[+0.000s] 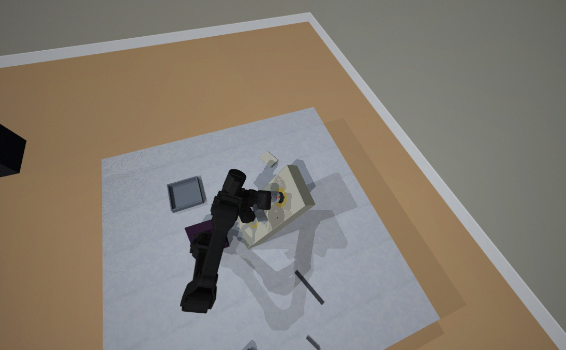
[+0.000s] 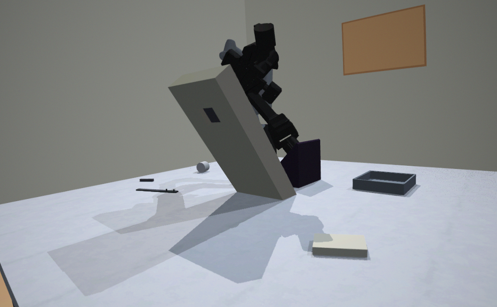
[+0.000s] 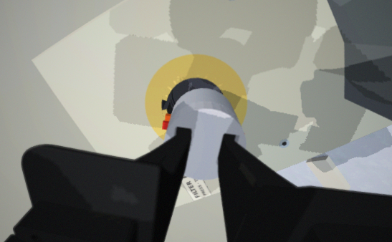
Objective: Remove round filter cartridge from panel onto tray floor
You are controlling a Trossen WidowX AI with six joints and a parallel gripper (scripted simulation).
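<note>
Panel front from overhead, back from outside.

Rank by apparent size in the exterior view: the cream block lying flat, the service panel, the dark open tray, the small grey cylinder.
1. Service panel
2. Dark open tray or cream block: too close to rank, the block looking nearer the camera
3. Small grey cylinder

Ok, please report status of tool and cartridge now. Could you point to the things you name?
Tool [image 3: 205,140] shut on cartridge [image 3: 208,143]; cartridge out of its hole [image 3: 188,85], above panel [image 1: 296,198] [image 2: 220,145] [image 3: 84,97]; tray [image 1: 169,198] [image 2: 378,187] not reached.
</note>
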